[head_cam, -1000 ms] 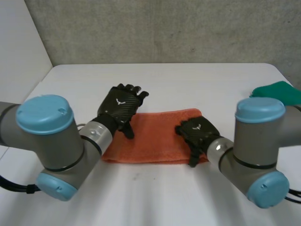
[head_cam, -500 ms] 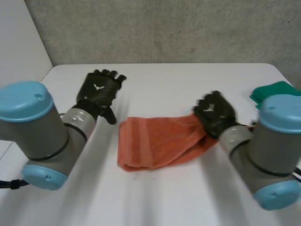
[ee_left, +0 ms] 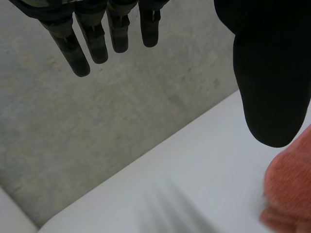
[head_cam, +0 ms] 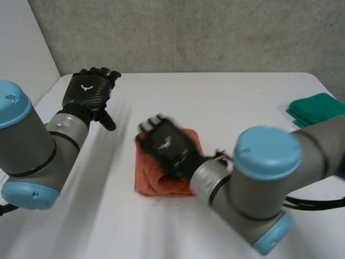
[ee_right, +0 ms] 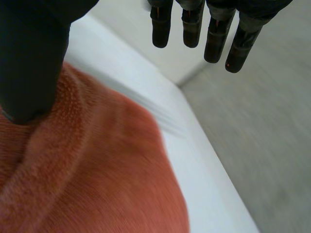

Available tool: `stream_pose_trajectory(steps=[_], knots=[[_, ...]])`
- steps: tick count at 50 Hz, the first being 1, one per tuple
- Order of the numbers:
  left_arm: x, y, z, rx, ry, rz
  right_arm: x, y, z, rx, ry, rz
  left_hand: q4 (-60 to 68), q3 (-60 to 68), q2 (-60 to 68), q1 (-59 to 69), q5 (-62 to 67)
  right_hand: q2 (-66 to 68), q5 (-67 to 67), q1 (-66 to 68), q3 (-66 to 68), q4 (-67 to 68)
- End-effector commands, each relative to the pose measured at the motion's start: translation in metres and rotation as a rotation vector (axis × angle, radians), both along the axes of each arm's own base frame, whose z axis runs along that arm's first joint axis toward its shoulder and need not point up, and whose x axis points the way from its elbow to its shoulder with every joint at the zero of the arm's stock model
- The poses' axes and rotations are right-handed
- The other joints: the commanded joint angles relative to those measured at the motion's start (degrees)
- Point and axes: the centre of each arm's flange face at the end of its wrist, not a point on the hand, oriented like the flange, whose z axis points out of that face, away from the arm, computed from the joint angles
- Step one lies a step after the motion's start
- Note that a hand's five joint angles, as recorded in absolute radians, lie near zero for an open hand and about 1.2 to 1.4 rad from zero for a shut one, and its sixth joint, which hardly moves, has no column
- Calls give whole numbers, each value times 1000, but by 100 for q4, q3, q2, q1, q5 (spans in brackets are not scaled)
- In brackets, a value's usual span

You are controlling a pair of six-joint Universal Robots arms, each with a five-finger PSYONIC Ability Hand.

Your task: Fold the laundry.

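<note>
The orange towel [head_cam: 161, 182] lies in the middle of the white table [head_cam: 226, 100], doubled over into a thick, rumpled bundle. The right hand [head_cam: 166, 143] is on top of it, palm down, covering the far part of the bundle. In the right wrist view its fingers [ee_right: 192, 24] are straight and spread, reaching out past the towel's edge over bare table and grasping nothing. Its thumb [ee_right: 29, 58] points down at the cloth beside a raised fold. Whether the thumb presses on the towel or only hangs just above it, I cannot tell.

The left hand [head_cam: 89, 96] is well apart from the towel, above the table's far left corner. In the left wrist view its fingers [ee_left: 97, 41] are straight and released and hold nothing. Its thumb [ee_left: 272, 73] stands away from them, and a rounded end of the towel shows beyond the thumb tip. Past the fingertips are bare table and the grey concrete wall [head_cam: 188, 32].

A folded green cloth [head_cam: 318, 108] lies at the table's right edge, far from both hands.
</note>
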Motion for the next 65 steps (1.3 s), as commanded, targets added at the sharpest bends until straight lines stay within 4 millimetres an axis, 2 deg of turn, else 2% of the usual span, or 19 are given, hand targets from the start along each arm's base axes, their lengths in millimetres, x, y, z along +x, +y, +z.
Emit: stream_pose_trajectory(steps=[1,3,5,10,13,17,22,25,28,35,40,44,48,50,55,57,59,60,65], knots=[[-37,26,8,11,88,-134,-48,-48,35,315,-248,-306,-147,-174,-141,-84,-247,-268,-383,-135,-221,-328],[-48,35,2,47,89,-176,-58,-56,34,403,-258,-357,-147,-173,-141,-84,-247,-268,-383,-135,-221,-328],[-54,42,-5,82,81,-197,-59,-58,33,444,-252,-374,-130,-157,-124,-67,-230,-268,-383,-135,-221,-328],[-75,64,-30,212,36,-262,-55,-66,7,562,-175,-413,-30,-56,-24,34,-130,-268,-383,-135,-221,-328],[-77,65,-44,270,3,-257,-53,-69,-1,587,-155,-420,4,-22,11,68,-96,-268,-383,-135,-221,-328],[-73,60,-64,337,-59,-188,-49,-75,-10,608,-149,-428,71,45,78,135,-29,-268,-383,-135,-221,-328],[-60,48,-72,352,-89,-87,-45,-80,-19,606,-136,-428,88,62,95,152,-12,-268,-383,-135,-221,-328],[-51,39,-81,364,-121,-52,-38,-76,-25,611,-119,-411,88,62,95,152,-12,-268,-383,-135,-221,-328],[-47,40,-90,370,-181,-53,-28,-68,-31,597,-89,-376,88,62,95,152,-12,-268,-383,-135,-221,-328],[-45,43,-98,350,-273,-73,-26,-69,-50,526,18,-369,72,46,78,135,-28,-268,-383,-135,-221,-328],[-47,44,-97,346,-271,-91,-30,-73,-51,470,61,-403,71,45,78,135,-29,-268,-383,-135,-221,-328],[-52,45,-90,331,-254,-139,-33,-77,-42,439,51,-427,71,45,78,135,-29,-268,-383,-135,-221,-328],[-57,44,-67,282,-212,-180,-37,-75,-19,394,8,-438,55,29,61,118,-45,-268,-383,-135,-221,-328],[-58,42,-44,229,-174,-201,-41,-72,0,358,-32,-443,55,29,61,118,-45,-268,-383,-135,-221,-328],[-55,38,8,115,-91,-259,-47,-62,18,292,-102,-437,21,-5,27,85,-79,-268,-383,-135,-221,-328],[-56,44,30,85,-65,-312,-49,-52,21,278,-121,-427,38,12,44,101,-62,-268,-383,-135,-221,-328],[-57,49,40,79,-53,-344,-52,-47,21,277,-126,-425,21,-5,28,85,-79,-268,-383,-135,-221,-328],[-57,53,51,84,-38,-378,-55,-42,16,285,-119,-427,54,28,61,118,-46,-268,-383,-135,-221,-328],[-58,59,69,138,0,-440,-55,-23,-4,324,-86,-405,71,45,78,135,-29,-268,-383,-135,-221,-328]])
